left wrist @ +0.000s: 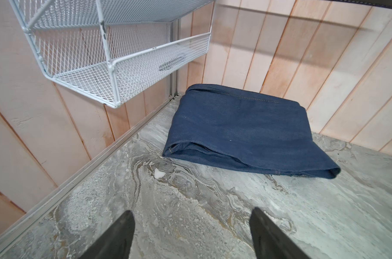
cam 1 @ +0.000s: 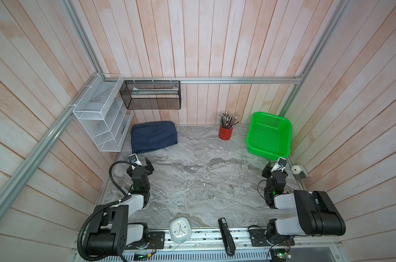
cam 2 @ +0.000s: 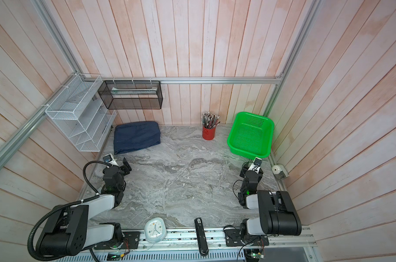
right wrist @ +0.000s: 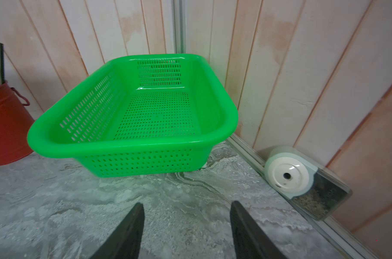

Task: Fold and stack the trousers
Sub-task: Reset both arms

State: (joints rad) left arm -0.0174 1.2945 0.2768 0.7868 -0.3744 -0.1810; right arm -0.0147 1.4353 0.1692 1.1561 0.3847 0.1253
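The trousers (cam 1: pixel 154 136) (cam 2: pixel 135 136) lie folded into a thick dark-blue denim bundle in the table's far left corner, under the white wire rack. In the left wrist view the trousers (left wrist: pixel 242 134) show tan stitching and a folded edge facing me. My left gripper (cam 1: pixel 147 165) (cam 2: pixel 126 165) (left wrist: pixel 192 210) hovers just in front of them, open and holding nothing, with bare table between its fingers. My right gripper (cam 1: pixel 267 168) (cam 2: pixel 244 168) (right wrist: pixel 188 203) is at the right side of the table, open and holding nothing, facing the green basket.
A green perforated basket (cam 1: pixel 267 138) (right wrist: pixel 145 161) stands far right, with a red pot of pencils (cam 1: pixel 225 133) beside it. A pencil sharpener (cam 1: pixel 298 171) sits by the right wall. A white wire rack (cam 1: pixel 101 113) and a black mesh shelf (cam 1: pixel 150 95) hang far left. A clock (cam 1: pixel 180 229) and a stapler (cam 1: pixel 225 236) lie at the front edge.
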